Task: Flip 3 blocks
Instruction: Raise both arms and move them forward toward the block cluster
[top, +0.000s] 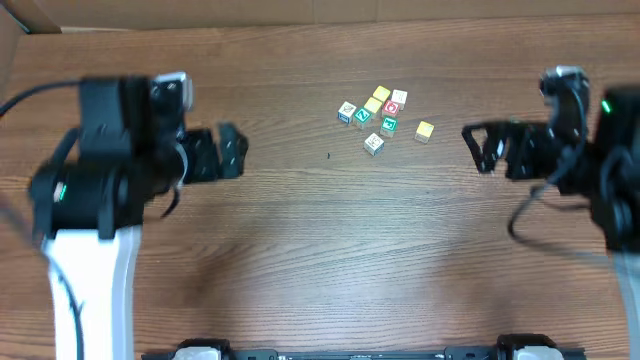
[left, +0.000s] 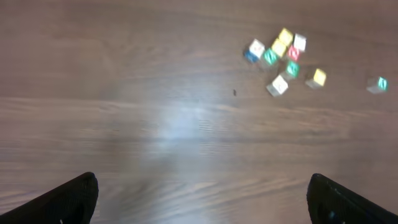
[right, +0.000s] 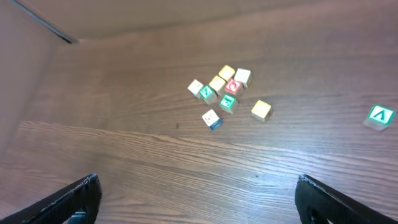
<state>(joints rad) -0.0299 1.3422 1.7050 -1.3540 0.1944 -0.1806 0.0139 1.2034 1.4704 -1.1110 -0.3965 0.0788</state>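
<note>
Several small cubes lie in a cluster at the table's far middle. At its edges are a white and blue block (top: 347, 113) (left: 255, 50) (right: 196, 87), a white and teal block (top: 373, 143) (left: 278, 85) (right: 212, 117) and a pale yellow block (top: 425, 130) (left: 318, 77) (right: 261, 110). My left gripper (top: 236, 152) (left: 202, 202) is open and empty, well left of the cluster. On the right, my right gripper (top: 478, 148) (right: 199, 202) is also open and empty, a short way from the pale yellow block.
Between the three blocks lie yellow cubes (top: 381, 94), a white cube (top: 399, 98), a red cube (top: 391, 108) and green cubes (top: 388, 125). A green cube with a white "A" (right: 380, 116) (left: 377, 84) sits apart on the right. A cardboard wall (right: 37, 56) borders the table.
</note>
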